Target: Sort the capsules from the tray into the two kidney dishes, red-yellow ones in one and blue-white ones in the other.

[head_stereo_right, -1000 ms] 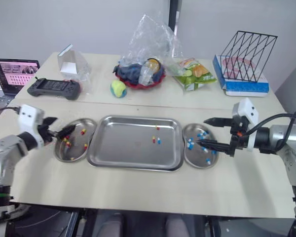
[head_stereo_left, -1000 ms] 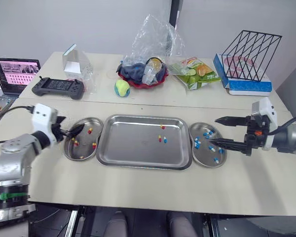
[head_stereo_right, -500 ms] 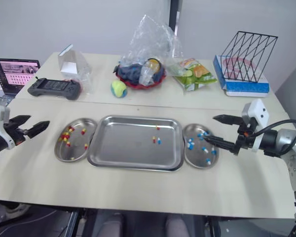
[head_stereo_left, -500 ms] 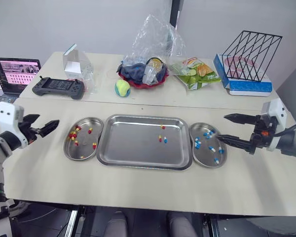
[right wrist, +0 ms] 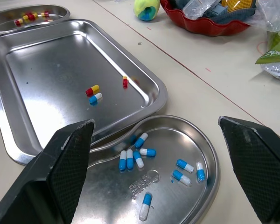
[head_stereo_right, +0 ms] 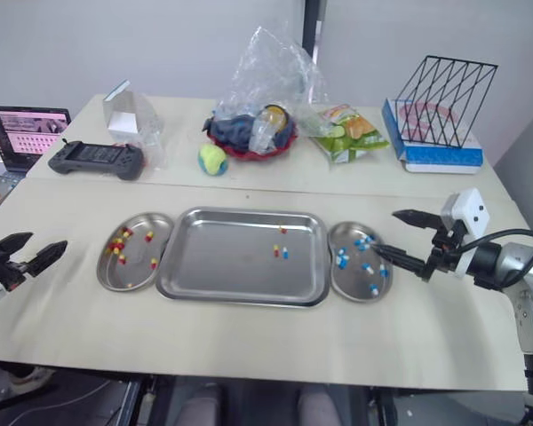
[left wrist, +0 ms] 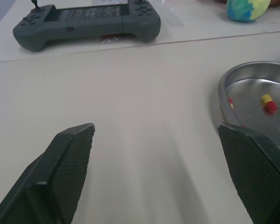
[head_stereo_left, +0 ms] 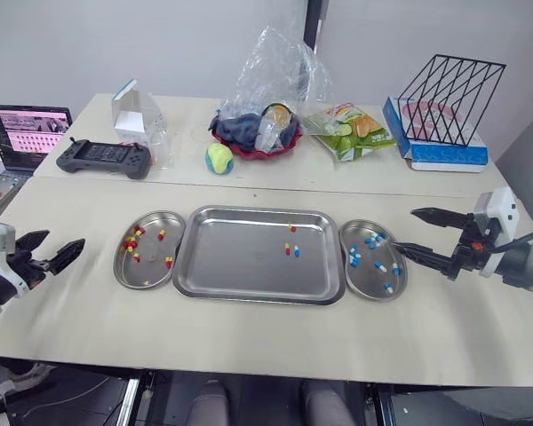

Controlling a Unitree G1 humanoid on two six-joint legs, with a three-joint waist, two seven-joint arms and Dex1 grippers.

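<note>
The steel tray (head_stereo_left: pixel 240 271) lies mid-table and holds two red-yellow capsules (head_stereo_left: pixel 287 249) and one blue-white capsule (head_stereo_left: pixel 297 251). At its left, a kidney dish (head_stereo_left: pixel 151 273) contains several red-yellow capsules (head_stereo_left: pixel 130 241). The dish on its right (head_stereo_left: pixel 373 282) contains several blue-white capsules (right wrist: pixel 129 159). My left gripper (head_stereo_left: pixel 64 238) is open and empty, well left of the left dish over bare table. My right gripper (head_stereo_left: pixel 404 229) is open and empty just off the right dish's outer side, pointing across that dish toward the tray (right wrist: pixel 46 84).
On the back table stand a game controller (head_stereo_left: pixel 104 158), a laptop (head_stereo_left: pixel 27 129), a white carton (head_stereo_left: pixel 133 106), a ball (head_stereo_left: pixel 218 158), a red bowl under a plastic bag (head_stereo_left: pixel 258 133), a snack bag (head_stereo_left: pixel 351 129) and a wire rack (head_stereo_left: pixel 449 89).
My left gripper has drawn back leftward from over the left dish to the table's left side. My right gripper has retreated slightly to the right, off the right dish.
</note>
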